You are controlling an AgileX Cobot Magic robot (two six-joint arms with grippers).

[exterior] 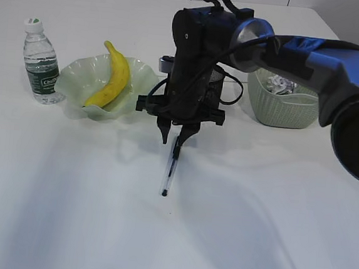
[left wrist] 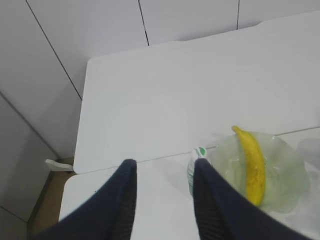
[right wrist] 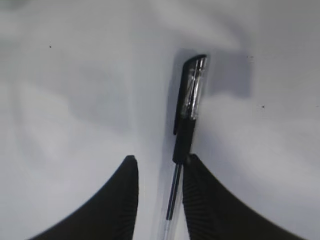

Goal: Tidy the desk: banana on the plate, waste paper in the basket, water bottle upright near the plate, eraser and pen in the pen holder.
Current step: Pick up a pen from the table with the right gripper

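exterior view: the right gripper (exterior: 178,135) hangs over the slim clear pen with a black cap (exterior: 171,165), which lies on the white table (exterior: 234,227), long axis running toward the camera. the black mesh pen holder (exterior: 218,81) is mostly hidden behind the arm.

left wrist view: the left gripper (left wrist: 162,172), held apart and empty, sits high and far off.

right wrist view: the fingers (right wrist: 126,190) straddle the barrel, parted, apparently not yet clamped; the eraser is nowhere visible.
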